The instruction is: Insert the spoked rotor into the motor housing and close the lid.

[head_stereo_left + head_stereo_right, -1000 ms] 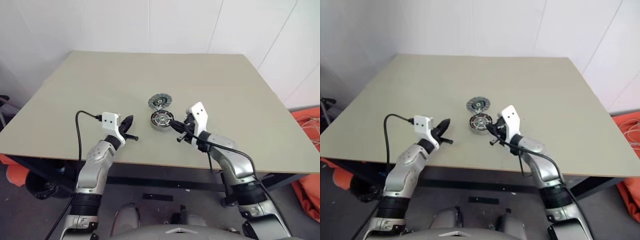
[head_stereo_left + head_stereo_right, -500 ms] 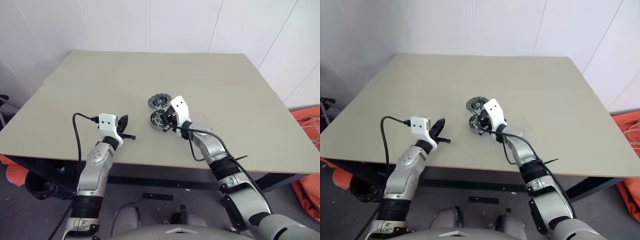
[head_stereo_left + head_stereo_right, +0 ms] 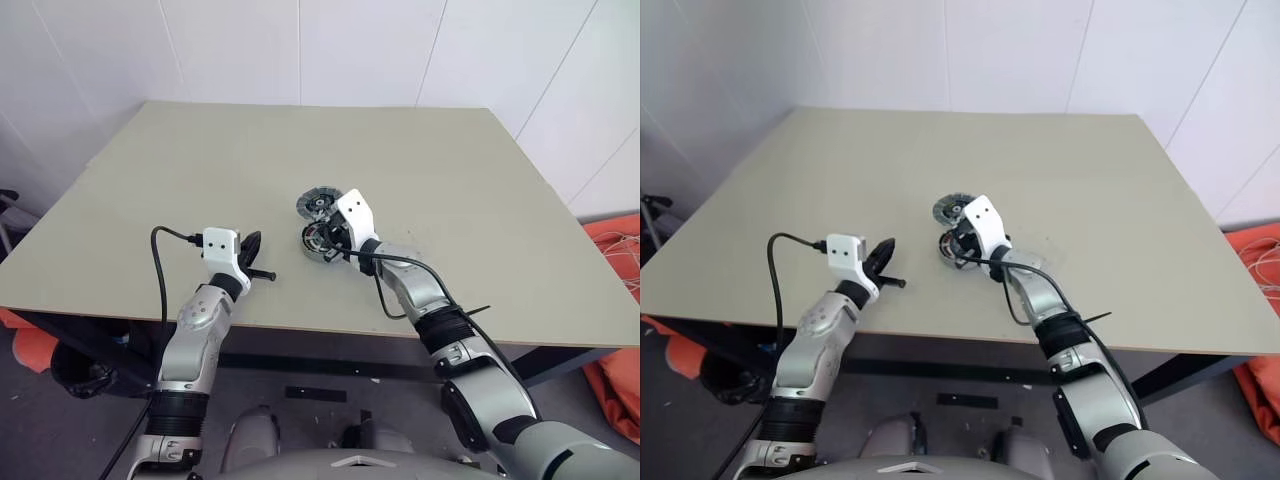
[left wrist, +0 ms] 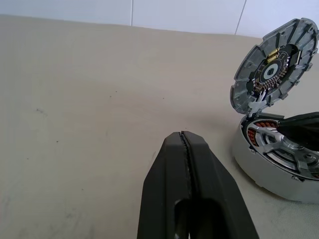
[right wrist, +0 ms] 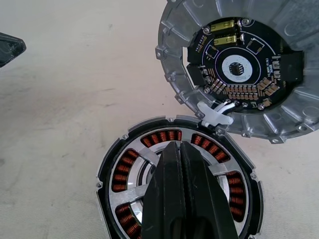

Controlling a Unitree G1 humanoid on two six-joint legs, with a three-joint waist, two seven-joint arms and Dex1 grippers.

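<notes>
The motor housing (image 5: 102, 185) stands near the middle of the table (image 3: 200, 170), its copper-brown windings showing. The spoked rotor (image 5: 142, 156) lies inside it, silver spokes over the windings. The lid (image 5: 234, 67) is hinged at the housing's far edge and stands swung open, with its circuit-board side showing. My right gripper (image 5: 175, 147) is shut, its tips down over the rotor's centre and hiding the hub. My left gripper (image 4: 183, 142) is shut and empty, low over the table to the left of the housing (image 3: 318, 243) and apart from it.
The table's front edge (image 3: 300, 325) runs under both forearms. An orange object (image 3: 620, 250) lies on the floor beyond the table's right side. White wall panels stand behind the table.
My right arm has reached forward and to the left, bringing its shut gripper from beside the housing onto the rotor; it is still moving slowly. The left gripper has not moved.
</notes>
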